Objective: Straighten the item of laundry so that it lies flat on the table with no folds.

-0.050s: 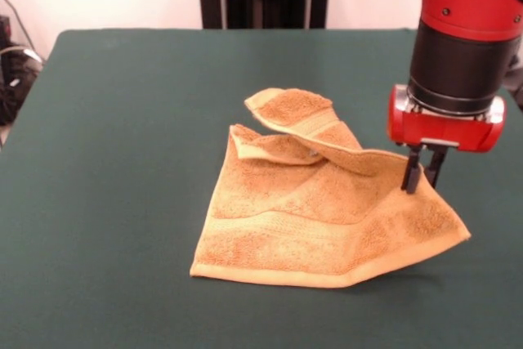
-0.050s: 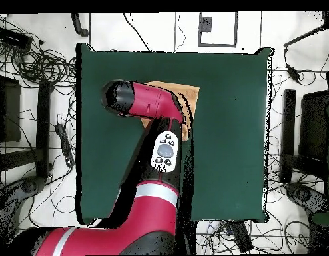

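Observation:
The golden-orange item of laundry [image 1: 315, 226] lies right of the table's [image 1: 122, 136] middle in the front view, crumpled. Its near edge rests flat, its far corner is folded over on top, and its right side is raised off the cloth with a shadow beneath. My gripper [image 1: 422, 176] hangs from the red and black arm at that raised right edge, with the dark fingers shut on the towel's fabric. In the overhead view the arm covers most of the item of laundry [image 2: 186, 99]; only a strip shows on the green table [image 2: 227, 147], and the gripper itself is hidden.
Broad green felt stretches to the left and in front of the towel in the front view. Cables [image 1: 11, 71] lie off the table's left edge there, and tangled cables and stands [image 2: 40, 120] ring the table in the overhead view.

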